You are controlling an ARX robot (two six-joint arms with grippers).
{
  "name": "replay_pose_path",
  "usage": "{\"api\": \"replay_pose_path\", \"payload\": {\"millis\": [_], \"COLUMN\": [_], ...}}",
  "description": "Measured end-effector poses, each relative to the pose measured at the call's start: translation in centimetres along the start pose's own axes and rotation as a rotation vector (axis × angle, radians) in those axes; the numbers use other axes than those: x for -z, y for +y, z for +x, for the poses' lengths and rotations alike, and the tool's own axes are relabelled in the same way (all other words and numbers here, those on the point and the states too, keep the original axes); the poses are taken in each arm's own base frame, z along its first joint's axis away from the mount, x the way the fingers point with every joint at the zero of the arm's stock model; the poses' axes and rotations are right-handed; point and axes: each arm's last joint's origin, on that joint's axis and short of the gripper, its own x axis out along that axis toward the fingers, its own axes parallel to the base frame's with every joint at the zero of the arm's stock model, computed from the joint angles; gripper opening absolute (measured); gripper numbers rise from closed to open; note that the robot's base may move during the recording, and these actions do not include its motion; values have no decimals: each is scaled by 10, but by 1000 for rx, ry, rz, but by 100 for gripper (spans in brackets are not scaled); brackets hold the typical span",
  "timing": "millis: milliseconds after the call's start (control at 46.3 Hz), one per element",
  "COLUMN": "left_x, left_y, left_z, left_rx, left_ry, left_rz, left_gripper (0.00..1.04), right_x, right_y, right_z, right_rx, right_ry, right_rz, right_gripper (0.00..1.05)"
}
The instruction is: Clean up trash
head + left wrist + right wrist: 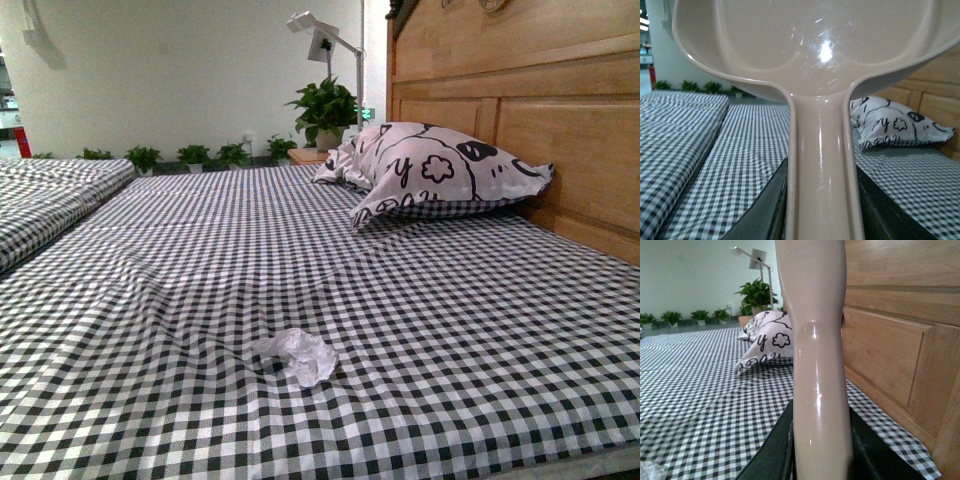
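- Gripping the dustpan (810, 45) by its stem: left gripper (822, 202), dark jaws pressed against both sides of the stem, pan raised clear of the bed with its hollow turned toward the wrist camera. Judged as carried ready, not yet lowered to receive anything.
- Clamping a beige handle (819, 365): right gripper (820, 445), jaws closed on either side. Working end out of view, so kind of tool cannot be told; probably the sweeping partner to the pan.
- Lying on the checked sheet (480, 330) close to the bed's front edge, about midway along it: trash (297, 357). Well apart from the pillow (430, 170), which leans at the headboard (560, 120) edge.
- Appearing as a small crumpled white wad, thin and tissue-like, with irregular folds and a ragged outline. Seated among shallow wrinkles in the sheet, standing out plainly against the black-and-white check.
- Judged light and loose, apt to skid or roll over the fabric rather than climb into the pan unless the pan's lip presses flat into the sheet.
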Motion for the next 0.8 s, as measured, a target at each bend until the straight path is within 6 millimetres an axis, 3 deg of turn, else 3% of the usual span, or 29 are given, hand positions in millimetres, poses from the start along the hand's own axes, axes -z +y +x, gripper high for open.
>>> {"api": "replay_pose_path", "payload": {"millis": [130,238,389,627,800], "left_x": [-6,16,18,35,43], "left_y": [7,18,27,19,16], "left_z": [17,35,56,53,59], "left_rx": [-103,-11,125,405,472], "left_ry": [405,695,790,900,871], "left_rz": [34,105,242,415,484], "left_gripper": [28,28,28,28,28], "right_x": [0,0,0,0,0], "right_y": [-1,-1,-1,-1,-1], "right_z": [0,0,0,0,0], "right_rx": [14,14,15,14,13], "right_ry": [-1,-1,-1,-2,-2], "right_rz": [1,1,1,0,0], "right_gripper": [21,21,21,21,21]}}
